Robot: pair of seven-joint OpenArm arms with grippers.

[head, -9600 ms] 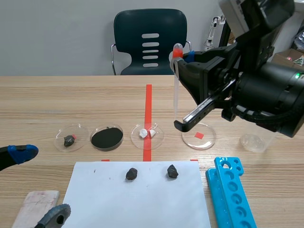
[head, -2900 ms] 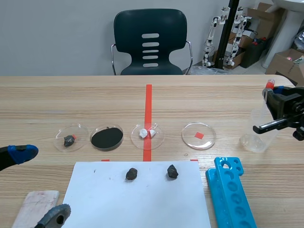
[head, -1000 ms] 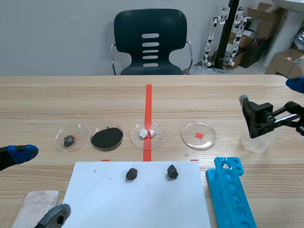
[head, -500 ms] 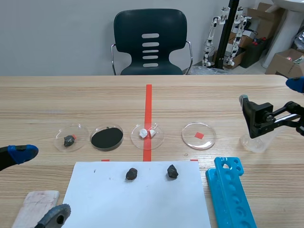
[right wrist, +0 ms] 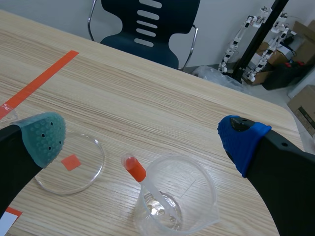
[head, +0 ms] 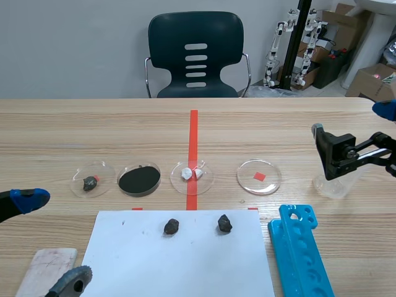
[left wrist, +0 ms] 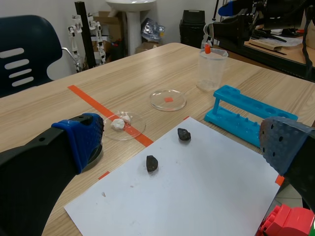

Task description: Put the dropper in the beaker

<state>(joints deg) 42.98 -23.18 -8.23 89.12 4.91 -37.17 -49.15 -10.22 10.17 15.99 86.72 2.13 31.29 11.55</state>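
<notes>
A light wooden table (head: 93, 130) fills most of the frame, and a dark teal plastic chair (head: 195, 49) stands behind it at top centre. Four clear round petri dishes sit in a row across the middle. The leftmost dish (head: 106, 179) holds a small dark lump, and the next dish (head: 158, 174) is full of black powder. The third dish (head: 207, 179) holds white lumps, and the rightmost dish (head: 250, 182) has a red square showing in it. A white paper sheet (head: 179, 266) at lower centre carries two dark stones (head: 171, 226) (head: 224, 223). A bright blue plastic test-tube rack (head: 302, 253) lies at lower right, and a pale pinkish block (head: 46, 269) at lower left.
</notes>
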